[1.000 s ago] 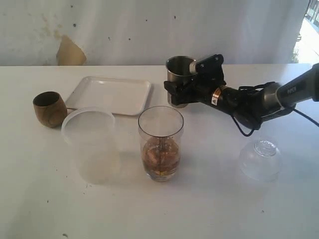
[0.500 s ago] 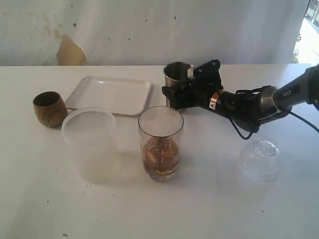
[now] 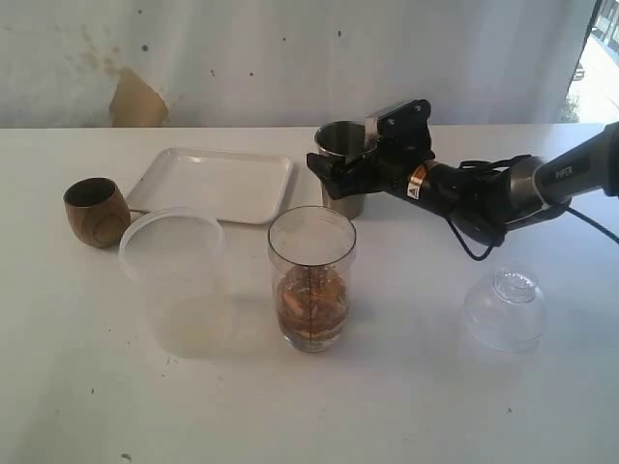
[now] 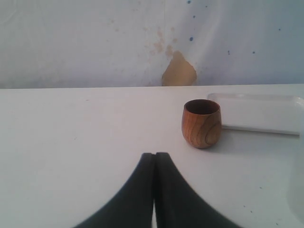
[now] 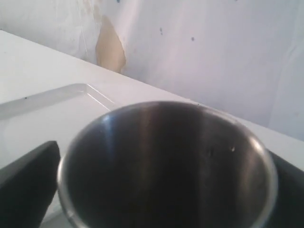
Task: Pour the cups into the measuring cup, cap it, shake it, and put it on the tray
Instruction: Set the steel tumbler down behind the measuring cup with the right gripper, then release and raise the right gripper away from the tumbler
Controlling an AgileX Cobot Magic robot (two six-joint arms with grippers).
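The steel tumbler point(image 3: 340, 142) stands upright beside the right end of the white tray point(image 3: 213, 184), its foot at or just above the table. My right gripper point(image 3: 340, 182) is open around it, one finger on each side; in the right wrist view the tumbler point(image 5: 166, 152) looks dark and empty inside. The measuring cup point(image 3: 311, 275) stands in front, uncapped, with brown contents at the bottom. The wooden cup point(image 3: 97, 211) sits upright at far left. My left gripper point(image 4: 155, 155) is shut on nothing, short of the wooden cup point(image 4: 202, 123), and out of the exterior view.
A milky plastic tub point(image 3: 174, 280) stands left of the measuring cup. A clear domed lid point(image 3: 505, 309) lies on the table at the right. The tray's corner point(image 5: 47, 114) lies just left of the tumbler. A wall runs along the table's far edge.
My right gripper has let go of the steel tumbler on the tabletop beside the tray. Nothing else has moved.
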